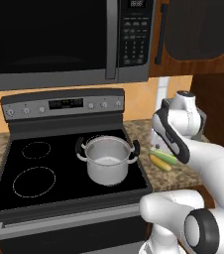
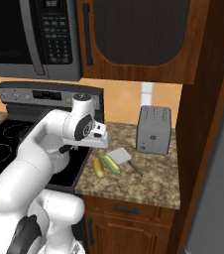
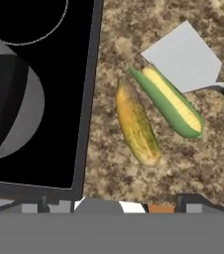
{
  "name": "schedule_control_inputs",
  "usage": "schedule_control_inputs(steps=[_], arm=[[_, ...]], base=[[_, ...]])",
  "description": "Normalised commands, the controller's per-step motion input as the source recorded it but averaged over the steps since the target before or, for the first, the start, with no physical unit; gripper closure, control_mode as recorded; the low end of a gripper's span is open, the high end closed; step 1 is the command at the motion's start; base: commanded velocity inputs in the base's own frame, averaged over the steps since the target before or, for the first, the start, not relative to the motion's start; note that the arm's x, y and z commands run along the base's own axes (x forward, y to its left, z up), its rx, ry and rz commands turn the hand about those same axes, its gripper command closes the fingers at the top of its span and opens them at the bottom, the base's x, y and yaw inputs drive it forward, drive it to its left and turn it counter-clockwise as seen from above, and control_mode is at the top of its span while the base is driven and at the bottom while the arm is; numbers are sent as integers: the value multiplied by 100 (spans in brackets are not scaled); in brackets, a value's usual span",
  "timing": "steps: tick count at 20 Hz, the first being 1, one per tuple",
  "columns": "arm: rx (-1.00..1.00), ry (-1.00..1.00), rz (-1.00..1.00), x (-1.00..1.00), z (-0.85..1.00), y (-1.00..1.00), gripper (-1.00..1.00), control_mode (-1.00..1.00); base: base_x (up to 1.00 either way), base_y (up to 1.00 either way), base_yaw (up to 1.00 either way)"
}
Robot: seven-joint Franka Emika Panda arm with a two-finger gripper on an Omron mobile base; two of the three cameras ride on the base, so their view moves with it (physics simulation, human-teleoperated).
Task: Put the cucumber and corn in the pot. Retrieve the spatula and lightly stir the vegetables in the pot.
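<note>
Empty, wide-open fingers [image 3: 196,202] hang over the veggies on the counter [image 3: 134,30].

Left base view: the pot [image 1: 107,161] sits on the stove, and the cucumber [image 1: 164,156] and corn [image 1: 159,162] lie to its right. Right base view: both lie side by side at the spatula [image 2: 119,156] blade. Hand view: both slant from upper left to lower right, straight up from the fingers, with the cucumber nearer the pot.
</note>
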Motion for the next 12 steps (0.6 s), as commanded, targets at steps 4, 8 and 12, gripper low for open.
schedule_control_inputs(steps=[4,8,12], arm=[[0,0,0,-23,-55,-4,-100,-100],[0,0,0,-21,-38,-33,-100,-100],[0,2,0,-3,-43,-24,-100,-100]], base=[[0,0,0],[0,0,0],[0,0,0]])
